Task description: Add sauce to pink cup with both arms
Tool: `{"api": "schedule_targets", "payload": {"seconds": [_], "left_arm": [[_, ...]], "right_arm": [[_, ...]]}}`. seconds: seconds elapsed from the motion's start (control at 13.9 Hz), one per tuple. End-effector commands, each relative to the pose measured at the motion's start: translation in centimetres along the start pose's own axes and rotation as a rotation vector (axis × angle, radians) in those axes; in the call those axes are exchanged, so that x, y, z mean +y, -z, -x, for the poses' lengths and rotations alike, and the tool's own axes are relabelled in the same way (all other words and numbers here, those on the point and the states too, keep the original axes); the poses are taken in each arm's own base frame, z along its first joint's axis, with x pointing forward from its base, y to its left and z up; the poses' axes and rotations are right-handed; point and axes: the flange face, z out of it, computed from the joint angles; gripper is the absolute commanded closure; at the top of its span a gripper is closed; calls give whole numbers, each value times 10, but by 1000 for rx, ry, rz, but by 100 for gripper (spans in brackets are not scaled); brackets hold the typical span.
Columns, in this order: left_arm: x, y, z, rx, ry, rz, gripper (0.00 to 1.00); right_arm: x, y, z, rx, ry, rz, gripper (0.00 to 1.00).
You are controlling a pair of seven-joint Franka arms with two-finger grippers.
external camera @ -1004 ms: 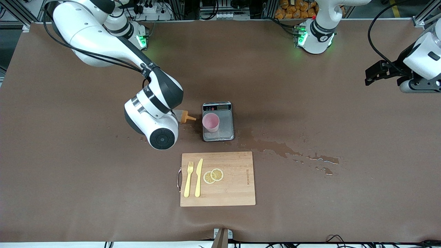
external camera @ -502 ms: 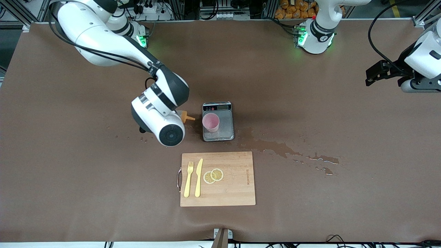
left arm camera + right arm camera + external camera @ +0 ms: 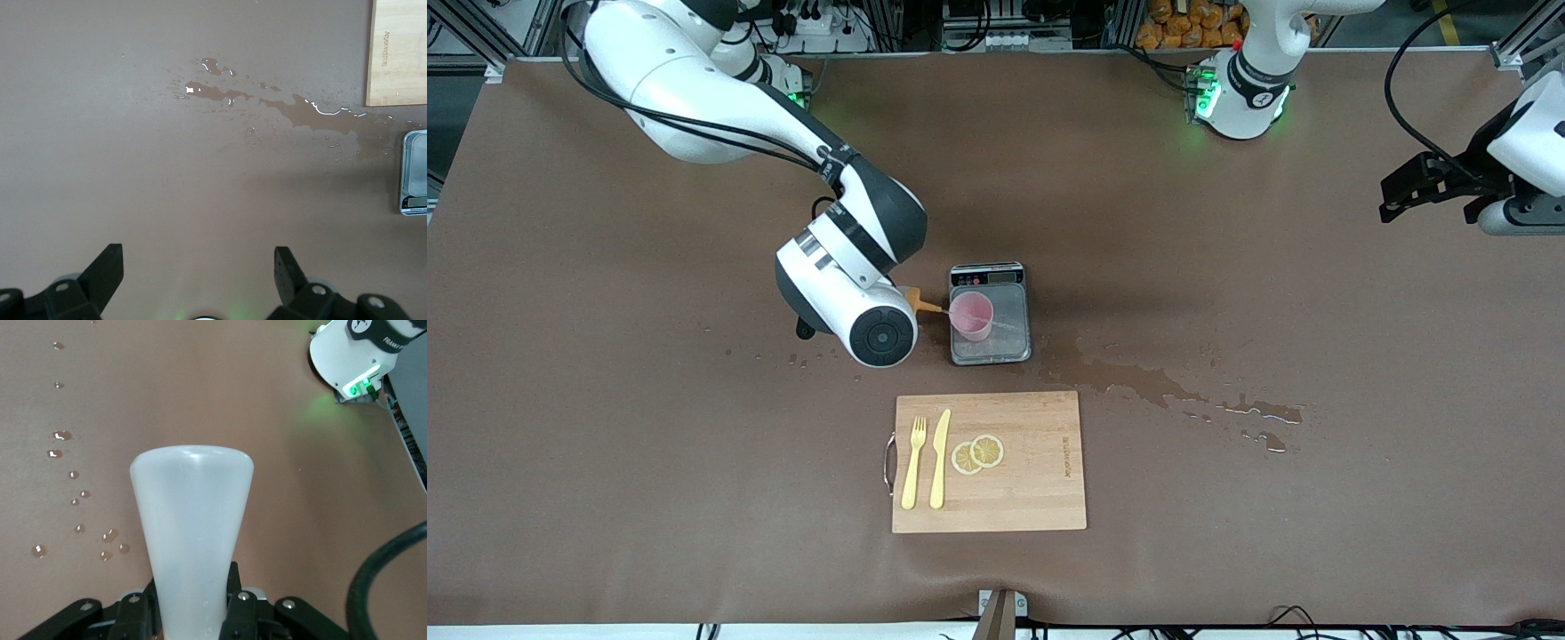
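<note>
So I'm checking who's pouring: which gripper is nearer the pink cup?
Right. The right gripper, shut on the sauce bottle, is beside the pink cup on the scale, nozzle at its rim. The left gripper waits open at its own end of the table.

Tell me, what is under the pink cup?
A grey scale is under the pink cup; the cup stands on its metal plate. The part of the plate right beneath the cup is covered, so nothing can be seen there.
</note>
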Motion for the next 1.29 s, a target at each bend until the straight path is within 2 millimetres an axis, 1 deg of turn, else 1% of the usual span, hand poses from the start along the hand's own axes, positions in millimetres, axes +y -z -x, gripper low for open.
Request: {"api": "schedule_targets", "payload": {"seconds": [0.0,0.14,0.22,0.36,0.43,0.5,0.57,0.65,0.86,0.93,1.0,1.22], "left_arm": [[-2,5,-2,9,-10,10,0],[-2,5,-2,9,-10,10,0],[-1,5,-2,9,-12,10,0],[-1,5,-2,9,-12,10,0],[-1,5,-2,9,-12,10,0],[-1,5,-2,9,-12,10,0],[-1,5,-2,11,-12,9,0],[-2,5,-2,10,-11,6,0],[-3,4,-3,8,-9,9,0],[-3,5,-3,9,-9,10,0],[-4,5,-3,9,-7,10,0],[-2,5,-2,10,-7,4,0]], "right_arm": [[9,13,7,-9,-29,-39,100],[6,6,9,7,-36,-41,100],[4,5,6,8,-36,-35,100],[-5,9,-8,-24,-19,-7,94],[-9,13,-18,-58,17,24,94],[-15,19,-32,-109,55,64,92],[-23,29,-55,-176,87,98,88],[-30,33,-72,-226,132,133,87],[-45,50,-137,-342,236,185,86],[-50,50,-151,-354,268,192,86],[-52,47,-161,-355,307,203,86],[-60,45,-179,-383,384,208,86]]}}
